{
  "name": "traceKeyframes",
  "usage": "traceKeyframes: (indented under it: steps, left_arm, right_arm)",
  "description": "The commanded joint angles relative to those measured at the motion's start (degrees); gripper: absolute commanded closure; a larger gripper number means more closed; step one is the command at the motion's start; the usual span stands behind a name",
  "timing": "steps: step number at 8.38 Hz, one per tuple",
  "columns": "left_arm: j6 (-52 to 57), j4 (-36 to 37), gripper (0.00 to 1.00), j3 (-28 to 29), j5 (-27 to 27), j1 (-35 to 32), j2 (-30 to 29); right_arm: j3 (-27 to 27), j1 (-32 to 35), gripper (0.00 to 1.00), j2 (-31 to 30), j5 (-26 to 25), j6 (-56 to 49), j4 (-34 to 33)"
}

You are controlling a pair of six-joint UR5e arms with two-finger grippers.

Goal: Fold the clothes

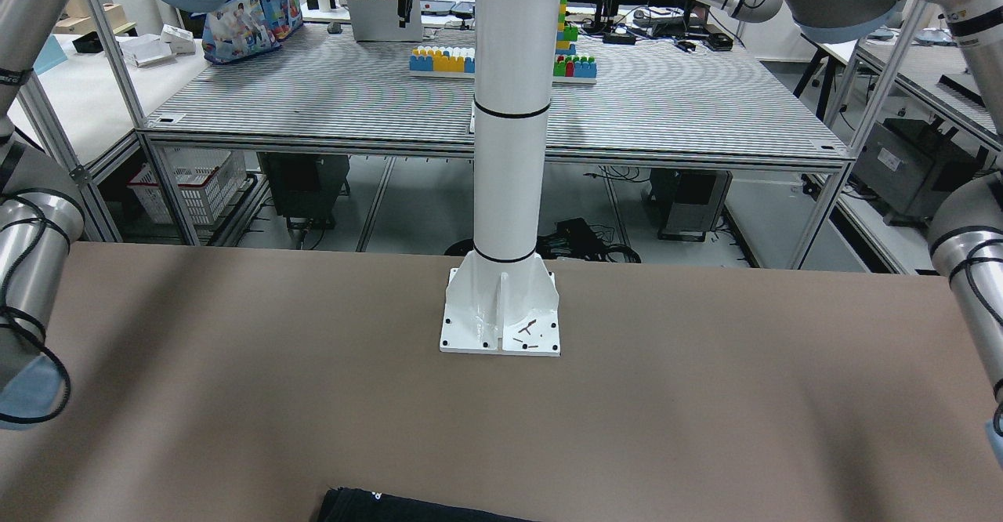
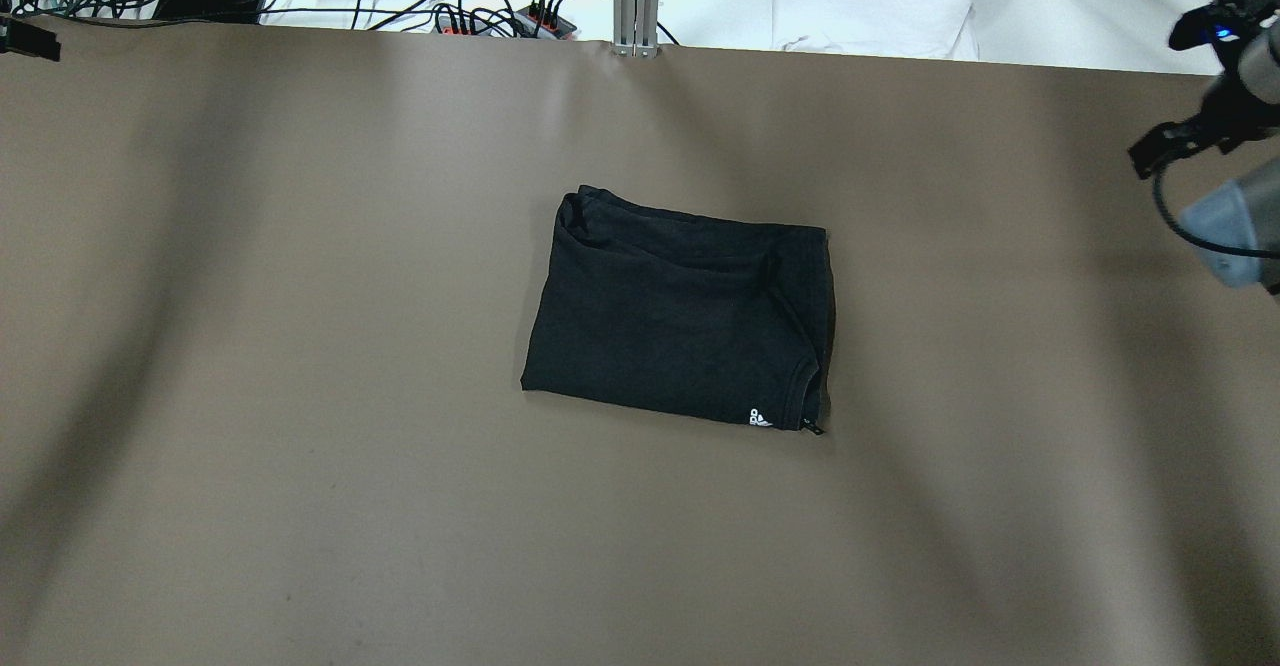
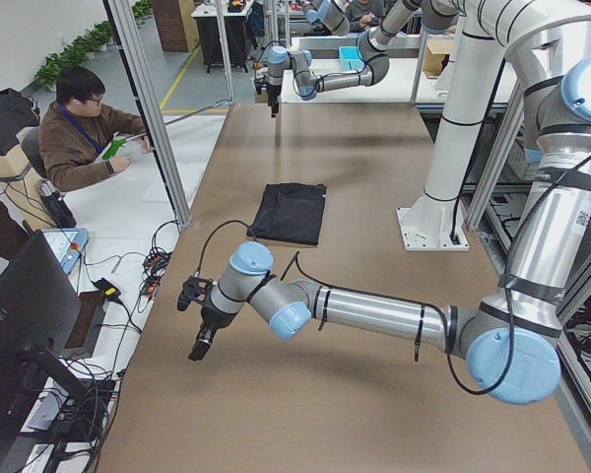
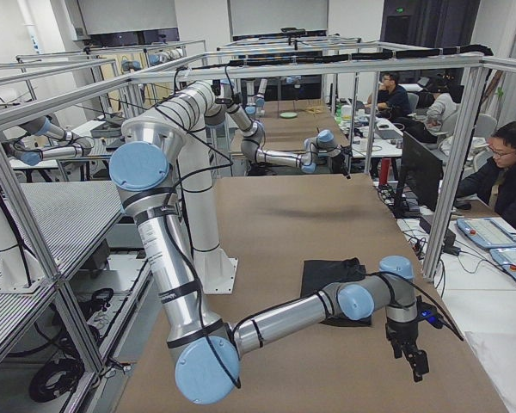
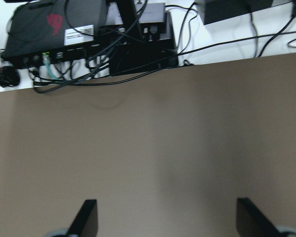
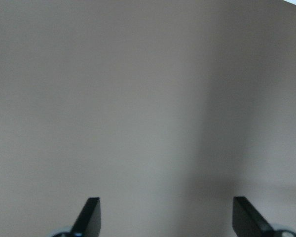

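The clothes (image 2: pixel 680 316) are one black garment lying folded into a rough rectangle at the middle of the brown table (image 2: pixel 300 446), with a small white logo at its near right corner. Its edge also shows in the front-facing view (image 1: pixel 392 506) and the side views (image 3: pixel 291 212) (image 4: pixel 327 280). My left gripper (image 5: pixel 167 219) hovers open over bare table at the far left edge, well away from the garment. My right gripper (image 6: pixel 167 217) is open over bare table at the right end (image 2: pixel 1165 151). Neither holds anything.
The white pillar (image 1: pixel 509 114) stands on its base plate (image 1: pixel 501 334) at the robot's side. Cables and power boxes (image 5: pixel 89 39) lie just past the far edge. A white cloth (image 2: pixel 870 6) lies beyond it. A person (image 3: pixel 79 128) sits at a desk there.
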Motion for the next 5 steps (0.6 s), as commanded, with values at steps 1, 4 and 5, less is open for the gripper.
traceKeyframes:
  steps: [1,4,5]
  left_arm:
    - [9.9,4.7,0.00,-8.5,9.7,-0.8,9.6]
    - [13.6,5.0,0.00,-9.7,12.0,-3.7,13.9]
    - [13.6,4.9,0.00,-9.8,12.3,-3.7,14.2]
  right_arm:
    - [0.7,7.9,0.06,-9.5,-0.3,-16.6,1.9]
    - [0.1,8.1,0.06,-16.8,-3.9,-16.8,12.6]
    - [0.2,8.2,0.06,-16.8,-3.8,-16.8,12.6]
